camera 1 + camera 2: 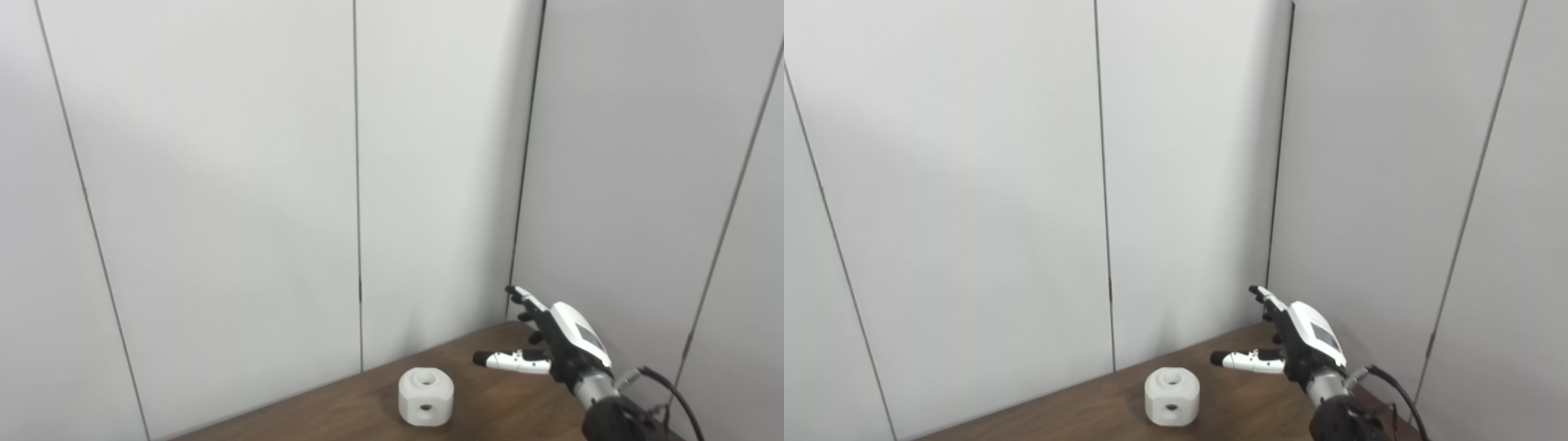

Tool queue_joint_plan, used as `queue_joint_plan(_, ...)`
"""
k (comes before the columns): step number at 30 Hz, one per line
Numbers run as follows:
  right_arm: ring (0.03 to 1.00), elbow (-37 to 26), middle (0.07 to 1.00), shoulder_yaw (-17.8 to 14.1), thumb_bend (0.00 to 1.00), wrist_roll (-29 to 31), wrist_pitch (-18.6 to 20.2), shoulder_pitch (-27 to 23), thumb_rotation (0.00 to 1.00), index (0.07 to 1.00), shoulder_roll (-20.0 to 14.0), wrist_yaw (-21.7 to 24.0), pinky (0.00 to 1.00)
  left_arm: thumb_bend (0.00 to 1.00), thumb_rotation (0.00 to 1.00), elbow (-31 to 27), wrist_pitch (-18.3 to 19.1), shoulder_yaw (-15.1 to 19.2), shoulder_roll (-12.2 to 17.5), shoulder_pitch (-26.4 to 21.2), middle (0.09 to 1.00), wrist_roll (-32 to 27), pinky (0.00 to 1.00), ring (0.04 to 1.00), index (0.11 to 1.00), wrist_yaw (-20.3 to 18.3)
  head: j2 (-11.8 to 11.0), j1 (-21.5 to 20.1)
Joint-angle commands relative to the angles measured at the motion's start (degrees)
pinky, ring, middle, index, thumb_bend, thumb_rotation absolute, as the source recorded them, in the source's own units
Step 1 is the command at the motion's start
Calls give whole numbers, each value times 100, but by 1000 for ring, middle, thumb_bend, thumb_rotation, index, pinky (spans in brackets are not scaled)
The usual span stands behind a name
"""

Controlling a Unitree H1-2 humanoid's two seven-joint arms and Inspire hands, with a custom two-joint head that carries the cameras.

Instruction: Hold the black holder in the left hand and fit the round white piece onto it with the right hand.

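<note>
Little looks done: the round white piece sits on the table at lower centre, ungrasped. The right hand hovers just right of it, fingers spread and empty. The black holder and left hand are out of frame (so fitting remains).

Both head views, set side by side, face the wall corner from above, sharing the bench's far edge.

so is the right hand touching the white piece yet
Apart. In the left eye view bare table shows between the open right hand and the round white piece; its thumb tip stops short, up and to the right.
</note>
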Motion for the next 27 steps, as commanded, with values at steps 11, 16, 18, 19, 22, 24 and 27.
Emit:
queue_joint_plan(11, 901, 1410, 937, 1160, 1000, 50, -358, -846, 542, 908, -1168, 794, 686, 513, 47, -384, 172, 134, 331, 131, 838, -52, 858, 823, 480, -350, 236, -65)
queue_joint_plan(16, 928, 1814, 963, 1497, 1000, 115, -450, -1082, 541, 906, -1121, 847, 710, 512, 48, -534, 241, 160, 369, 198, 844, -93, 878, 831, 479, -491, 336, 4)
queue_joint_plan(18, 949, 1984, 977, 1639, 1000, 109, -475, -1185, 538, 909, -1086, 856, 725, 512, 48, -611, 278, 175, 384, 233, 847, -109, 903, 835, 479, -522, 371, 23)
queue_joint_plan(19, 955, 2070, 981, 1709, 1000, 114, -501, -1237, 540, 910, -1060, 845, 730, 512, 48, -637, 279, 182, 390, 247, 846, -102, 896, 833, 479, -510, 376, 23)
queue_joint_plan(22, 973, 2262, 990, 1891, 1000, 110, -585, -1373, 528, 910, -969, 815, 748, 512, 48, -766, 345, 200, 412, 306, 839, -56, 857, 825, 479, -520, 419, 31)
queue_joint_plan(24, 982, 2339, 998, 2016, 1000, 85, -593, -1458, 509, 911, -926, 848, 754, 513, 47, -838, 373, 209, 428, 347, 839, -52, 843, 824, 480, -540, 457, 35)
queue_joint_plan(27, 989, 2415, 1000, 2204, 1000, 39, -555, -1584, 498, 914, -884, 905, 777, 512, 47, -885, 360, 215, 437, 402, 844, -63, 857, 831, 480, -546, 492, 31)
